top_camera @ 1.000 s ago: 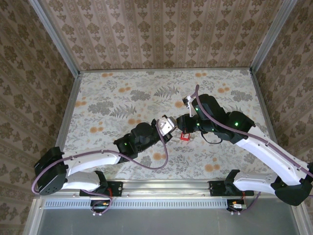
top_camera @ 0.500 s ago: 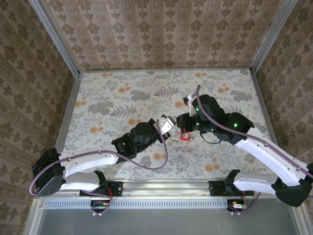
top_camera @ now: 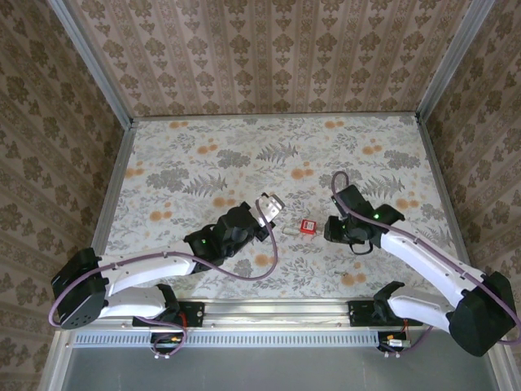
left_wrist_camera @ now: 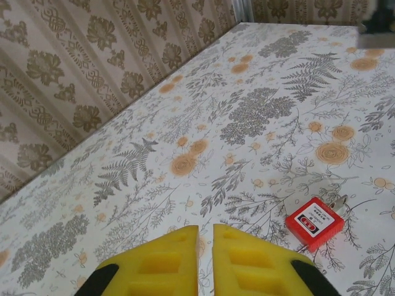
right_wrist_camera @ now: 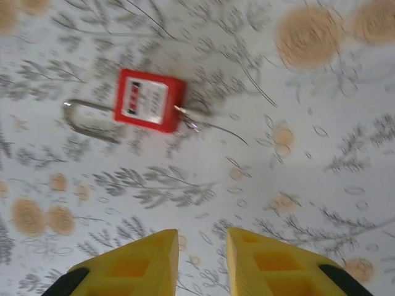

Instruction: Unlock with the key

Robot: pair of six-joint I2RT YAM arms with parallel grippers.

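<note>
The key [top_camera: 307, 226], a tiny silver metal piece joined to a small square red padlock, lies flat on the floral-patterned desk [top_camera: 244, 147]. It is close to the middle, slightly toward the near edge and the right side, and neither arm touches it. In the right wrist view the red padlock [right_wrist_camera: 148, 100] carries a white label, with its open silver shackle at one end and a short silver stub [right_wrist_camera: 190, 116] at the other, which is the key. The left gripper [left_wrist_camera: 205, 233] sits just to the left of the key, its yellow fingers [left_wrist_camera: 160, 259] parted by a narrow slit, released, with nothing between them. The right gripper [right_wrist_camera: 202, 237] sits just to the right of the key, its yellow fingers [right_wrist_camera: 271, 262] plainly apart, released and empty. The key lies between the two grippers, near both. Brown patterned walls [top_camera: 269, 57] stand along the desk's far, left and right edges.
</note>
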